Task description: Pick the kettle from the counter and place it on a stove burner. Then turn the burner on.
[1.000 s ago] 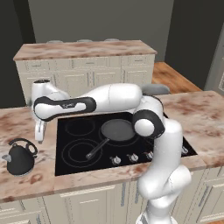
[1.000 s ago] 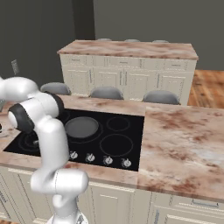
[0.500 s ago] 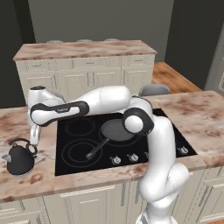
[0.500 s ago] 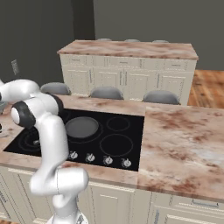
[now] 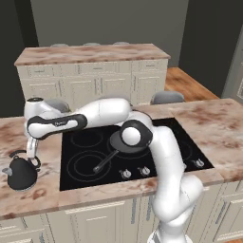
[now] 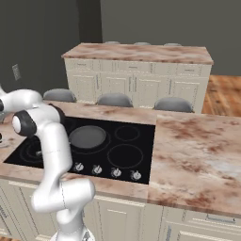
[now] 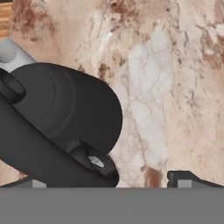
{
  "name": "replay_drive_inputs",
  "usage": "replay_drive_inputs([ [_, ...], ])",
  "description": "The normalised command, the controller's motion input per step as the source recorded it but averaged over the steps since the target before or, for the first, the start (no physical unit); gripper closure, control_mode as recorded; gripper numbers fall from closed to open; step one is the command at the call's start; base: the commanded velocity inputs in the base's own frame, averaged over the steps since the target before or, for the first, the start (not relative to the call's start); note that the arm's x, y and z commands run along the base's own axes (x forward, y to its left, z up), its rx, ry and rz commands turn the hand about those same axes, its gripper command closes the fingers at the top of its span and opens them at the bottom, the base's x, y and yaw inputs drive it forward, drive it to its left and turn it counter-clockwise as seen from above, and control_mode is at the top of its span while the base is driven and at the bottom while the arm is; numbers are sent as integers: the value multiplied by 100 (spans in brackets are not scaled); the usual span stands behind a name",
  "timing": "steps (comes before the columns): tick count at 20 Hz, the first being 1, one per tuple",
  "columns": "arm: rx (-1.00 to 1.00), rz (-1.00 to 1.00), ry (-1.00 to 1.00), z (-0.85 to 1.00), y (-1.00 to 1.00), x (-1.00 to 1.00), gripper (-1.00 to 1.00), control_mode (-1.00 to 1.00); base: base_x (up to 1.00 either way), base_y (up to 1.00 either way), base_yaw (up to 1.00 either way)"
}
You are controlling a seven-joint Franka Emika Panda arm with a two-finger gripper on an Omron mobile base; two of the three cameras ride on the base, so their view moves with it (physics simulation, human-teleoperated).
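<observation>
Change: claw has dropped lower, now just above kettle handle, jaws spread wide, holding nothing | Meaning: grasp looks imminent, kettle not yet lifted | Kettle: on surface left of cooktop | Count: one kettle, one frying pan, five knobs.

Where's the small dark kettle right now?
In the left base view, the small dark kettle sits on the marbled counter, left of the black cooktop, under the open gripper.
</observation>
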Motion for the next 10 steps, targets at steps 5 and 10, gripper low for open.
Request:
replay_drive_inputs([
  [5, 0, 0, 0, -20, 30, 31, -100, -100, 0, 0, 0],
  [10, 0, 0, 1, -27, 32, 12, -100, -100, 0, 0, 0],
])
